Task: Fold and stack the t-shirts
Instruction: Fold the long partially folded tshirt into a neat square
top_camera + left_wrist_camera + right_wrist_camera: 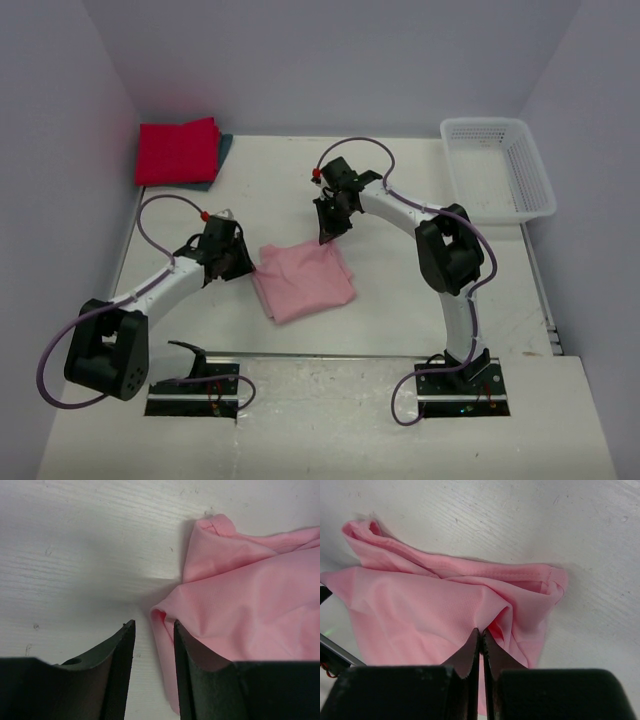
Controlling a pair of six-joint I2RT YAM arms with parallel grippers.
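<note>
Overhead view only: I see the red t-shirt (177, 151) folded at the far left corner of the surface (400, 305), lying on the teal t-shirt (224, 146), which shows only along one edge. The white mesh basket (483, 124) is at the far right.
Pink t-shirt (305, 282): it lies mid-surface between the arms, folded into a rough, wrinkled rectangle.
Left pincer (154, 626): my left wrist view shows the jaws a narrow gap apart at the shirt's left edge. A rolled fold lies in that gap, unpinched.
Right pincer (481, 632): my right wrist view shows the jaws pressed together at the far corner. Pink creases gather into the tips, so the cloth looks pinched.
</note>
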